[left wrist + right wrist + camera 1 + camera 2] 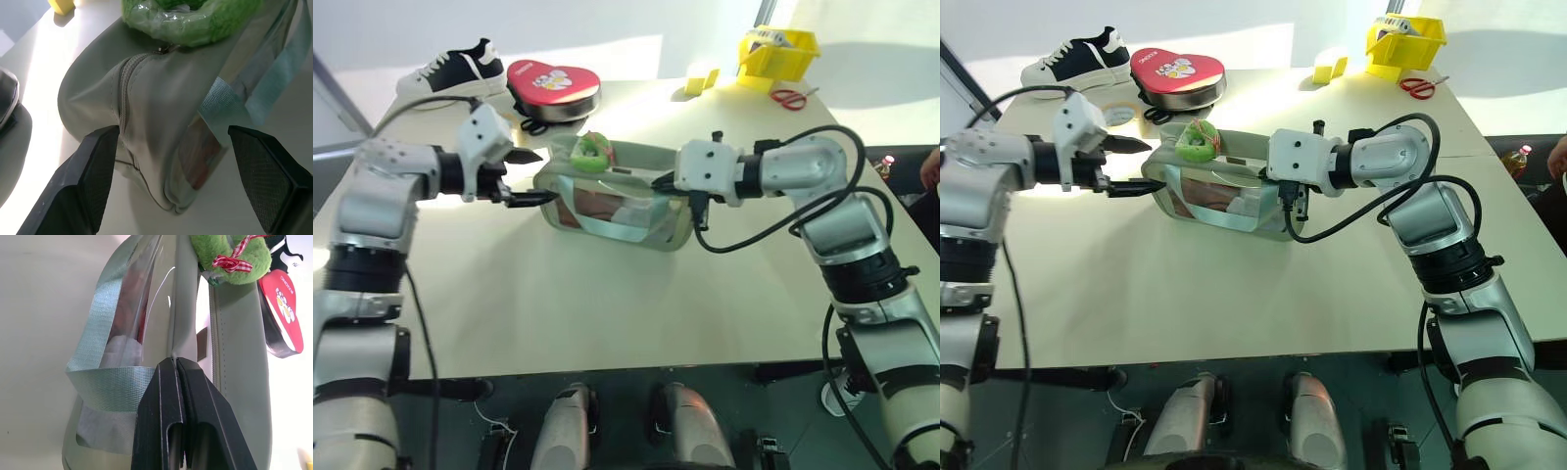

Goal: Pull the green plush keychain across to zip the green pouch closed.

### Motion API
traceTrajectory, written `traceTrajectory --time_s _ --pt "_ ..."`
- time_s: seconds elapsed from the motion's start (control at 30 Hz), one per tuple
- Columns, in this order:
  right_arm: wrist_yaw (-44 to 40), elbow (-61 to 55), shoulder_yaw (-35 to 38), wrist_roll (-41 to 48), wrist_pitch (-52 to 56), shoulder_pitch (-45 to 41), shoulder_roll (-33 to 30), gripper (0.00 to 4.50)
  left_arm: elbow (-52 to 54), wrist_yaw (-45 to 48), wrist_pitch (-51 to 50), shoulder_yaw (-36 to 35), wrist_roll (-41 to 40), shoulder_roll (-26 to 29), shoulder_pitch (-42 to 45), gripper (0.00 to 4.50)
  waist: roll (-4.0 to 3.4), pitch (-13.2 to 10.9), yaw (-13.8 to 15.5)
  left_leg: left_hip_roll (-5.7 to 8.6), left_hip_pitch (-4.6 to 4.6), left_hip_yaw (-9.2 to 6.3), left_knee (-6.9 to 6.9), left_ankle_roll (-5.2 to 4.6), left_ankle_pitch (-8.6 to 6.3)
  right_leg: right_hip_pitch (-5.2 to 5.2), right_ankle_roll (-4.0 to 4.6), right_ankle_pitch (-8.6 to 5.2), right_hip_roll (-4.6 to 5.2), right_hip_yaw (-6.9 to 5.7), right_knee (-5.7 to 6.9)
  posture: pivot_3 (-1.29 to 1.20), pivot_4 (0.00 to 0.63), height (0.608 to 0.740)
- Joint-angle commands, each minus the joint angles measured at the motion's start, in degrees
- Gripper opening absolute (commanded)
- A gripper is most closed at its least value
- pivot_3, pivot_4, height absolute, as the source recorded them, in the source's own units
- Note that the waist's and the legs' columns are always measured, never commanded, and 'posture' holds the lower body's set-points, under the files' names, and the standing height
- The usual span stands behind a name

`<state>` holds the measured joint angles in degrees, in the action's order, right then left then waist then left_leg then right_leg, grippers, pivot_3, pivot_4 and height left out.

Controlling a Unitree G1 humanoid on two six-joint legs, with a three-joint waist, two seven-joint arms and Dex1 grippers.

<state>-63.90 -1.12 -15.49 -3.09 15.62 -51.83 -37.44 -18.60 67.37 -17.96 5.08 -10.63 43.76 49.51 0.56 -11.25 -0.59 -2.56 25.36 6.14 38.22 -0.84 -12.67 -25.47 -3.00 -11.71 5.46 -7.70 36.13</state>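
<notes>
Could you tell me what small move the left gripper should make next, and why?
Probably close the open left gripper on the green pouch end it straddles; the right gripper is pinched shut on the rim, and the green plush keychain sits untouched.

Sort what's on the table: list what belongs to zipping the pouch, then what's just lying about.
For the job: green pouch, green plush keychain on its zipper.

Lying about: sneaker, red heart-shaped tin, yellow bin, yellow block, red scissors.
</notes>
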Motion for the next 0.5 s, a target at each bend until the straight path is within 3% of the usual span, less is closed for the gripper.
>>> traceTrajectory --time_s 0.03,0.17,0.37,0.47,0.5 --pt "0.0 -1.6 0.1 0.0 0.1 -0.2 -0.2 0.00 -0.6 -0.2 1.9 -1.3 0.3 0.3 1.8 1.99 0.00 0.0 -0.1 -0.01 0.00 0.01 -0.01 0.00 0.00 -0.01 0.00 0.00 -0.01 0.00 0.01 0.00 0.150 0.740" --pt "0.4 -1.4 0.2 -0.2 0.1 -0.3 -0.1 0.00 0.5 1.3 1.4 -1.8 -0.6 1.4 1.2 0.06 0.00 0.0 -0.1 -0.01 0.00 0.04 -0.02 0.00 0.00 -0.02 0.00 0.00 -0.01 0.00 0.00 0.00 0.150 0.740" --pt "2.2 1.7 0.3 -0.5 -0.6 -2.1 1.7 0.00 7.5 2.2 -6.1 -3.9 -3.9 4.0 -0.5 0.06 0.00 0.0 -0.3 -0.02 0.00 0.02 -0.02 0.00 0.00 -0.03 0.00 -0.01 -0.01 0.00 0.00 0.00 0.150 0.740" --pt "2.1 4.2 0.6 -0.1 -0.6 -3.5 2.5 0.86 9.9 1.5 -7.1 -4.2 -4.2 3.9 -2.5 0.00 -0.01 0.0 -0.2 -0.04 -0.01 0.02 -0.03 0.00 0.00 -0.04 0.00 0.00 -0.02 0.00 0.01 0.00 0.150 0.740" --pt "2.0 5.4 0.6 -0.3 -1.4 -4.3 2.5 1.35 10.5 1.1 -7.2 -4.2 -4.2 3.8 -3.1 0.00 -0.01 0.0 -0.2 -0.04 0.00 0.02 -0.03 0.00 0.00 -0.04 0.00 0.00 -0.02 0.00 0.01 0.00 0.150 0.740"
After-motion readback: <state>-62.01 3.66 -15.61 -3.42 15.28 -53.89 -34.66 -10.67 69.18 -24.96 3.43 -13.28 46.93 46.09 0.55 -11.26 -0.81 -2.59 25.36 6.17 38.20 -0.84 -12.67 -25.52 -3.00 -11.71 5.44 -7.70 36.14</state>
